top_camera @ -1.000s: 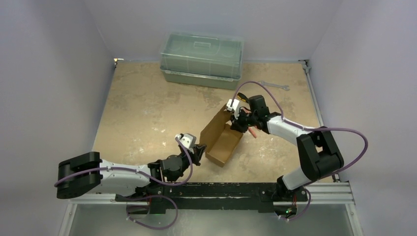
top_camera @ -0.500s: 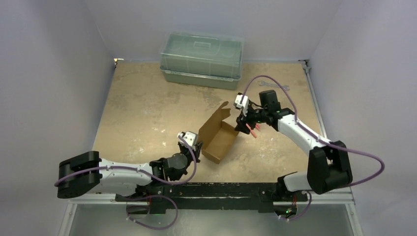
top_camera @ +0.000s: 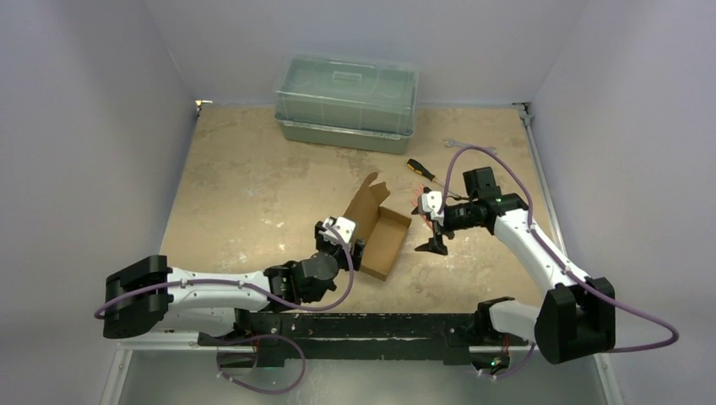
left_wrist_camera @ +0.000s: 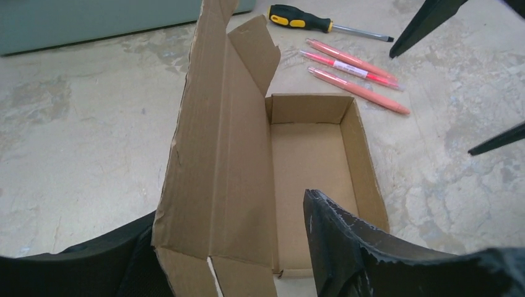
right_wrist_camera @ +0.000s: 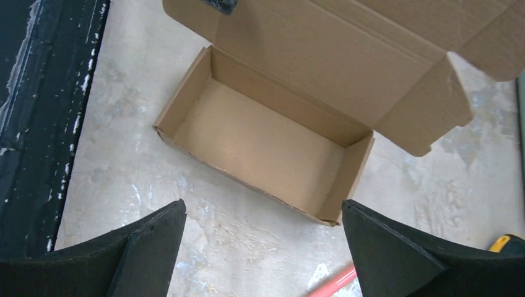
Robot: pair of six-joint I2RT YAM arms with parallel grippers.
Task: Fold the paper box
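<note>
Lid [left_wrist_camera: 216, 136] only loosely straddled by left gripper [left_wrist_camera: 228, 207] jaws, right gripper [right_wrist_camera: 263, 204] jaws wide and empty: paper box [left_wrist_camera: 309, 154] could be shoved along counter [left_wrist_camera: 74, 136] when lid is pushed.

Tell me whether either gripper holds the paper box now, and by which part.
Nothing is gripped. The right gripper hangs open beside the paper box; the left gripper has its jaws apart around the upright lid, not clamped.

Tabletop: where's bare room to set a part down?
Widest bare patch: left side, between the left wall, the bin and the paper box. Crowded right of the box: screwdriver, pens, right arm.
</note>
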